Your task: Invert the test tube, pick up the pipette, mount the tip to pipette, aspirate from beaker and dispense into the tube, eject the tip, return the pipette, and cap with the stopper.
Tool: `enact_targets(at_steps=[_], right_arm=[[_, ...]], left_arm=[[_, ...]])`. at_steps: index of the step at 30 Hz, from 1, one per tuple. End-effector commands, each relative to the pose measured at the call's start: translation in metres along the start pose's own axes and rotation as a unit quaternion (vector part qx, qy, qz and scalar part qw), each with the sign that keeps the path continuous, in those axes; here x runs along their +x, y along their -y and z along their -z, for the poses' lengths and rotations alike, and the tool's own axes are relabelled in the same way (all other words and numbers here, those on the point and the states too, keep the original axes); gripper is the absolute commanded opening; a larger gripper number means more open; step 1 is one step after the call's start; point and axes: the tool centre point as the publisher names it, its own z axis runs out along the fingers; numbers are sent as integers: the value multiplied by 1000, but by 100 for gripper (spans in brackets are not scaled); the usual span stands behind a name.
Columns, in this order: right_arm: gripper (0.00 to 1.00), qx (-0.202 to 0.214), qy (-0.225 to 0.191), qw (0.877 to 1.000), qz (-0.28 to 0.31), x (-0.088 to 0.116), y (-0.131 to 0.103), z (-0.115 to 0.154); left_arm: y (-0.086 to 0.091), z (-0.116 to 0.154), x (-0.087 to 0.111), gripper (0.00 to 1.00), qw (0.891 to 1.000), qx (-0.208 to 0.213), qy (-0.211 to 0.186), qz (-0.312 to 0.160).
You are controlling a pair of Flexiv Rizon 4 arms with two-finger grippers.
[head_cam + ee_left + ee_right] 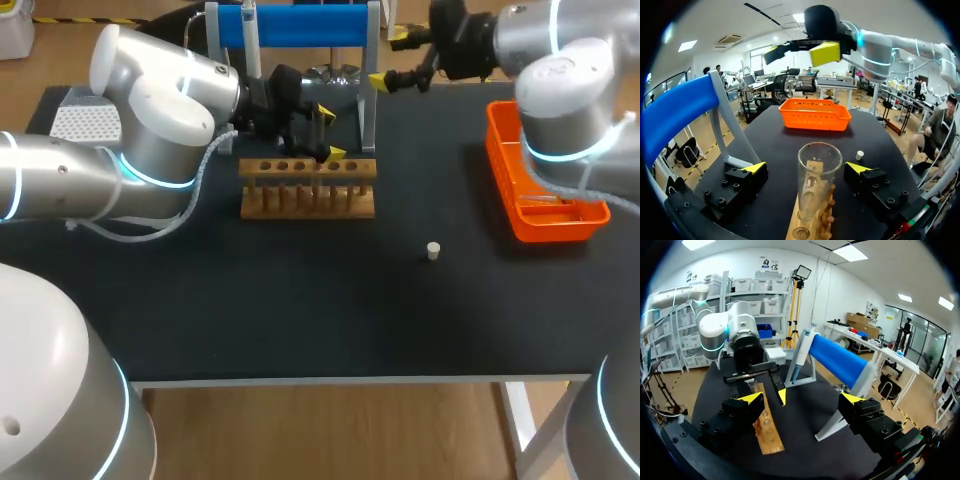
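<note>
While your left gripper (pixel 806 167) hangs over the wooden rack (pixel 810 222), its two yellow-tipped fingers stand wide apart on either side of the test tube (pixel 819 172), and neither one touches the glass. You have hold of nothing with that claw. The tube stands upright in the rack near its middle, long axis vertical and open mouth up towards your wrist.

Your right gripper (pixel 801 399) is raised at the far side of the table, just beside the blue pipette stand (pixel 832 359). Its fingers are spread wide too, with nothing between them.

You have one tube, one rack with a single row of holes, one small white stopper (pixel 433 251), one orange basket (pixel 545 195) and one stand. The pipette (pixel 250 40) hangs on the stand with its long axis vertical. The stopper sits alone on the black table (pixel 300 300), well apart from the rack and between it and the basket.

Only your left wrist view shows the tube clearly. From the head view the left gripper sits over the middle of the rack, and you can only faintly make the glass out there. Your right wrist view looks along the rack from the other end and shows the left gripper above it, but I cannot tell the tube from that side.
</note>
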Motion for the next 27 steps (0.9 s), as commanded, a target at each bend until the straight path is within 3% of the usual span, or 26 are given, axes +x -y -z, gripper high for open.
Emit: enact_targets(at_steps=[1, 12, 27], right_arm=[[100, -3, 25, 1000, -4, 25, 17, 64], [100, 5, 48, 998, -28, 78, 85, 115], [100, 34, 41, 997, -51, 126, 165, 105]], left_arm=[[0, 0, -1, 100, 1000, 0, -1, 0], [0, 0, -1, 100, 1000, 0, -1, 0], [0, 0, -1, 100, 1000, 0, -1, 0]])
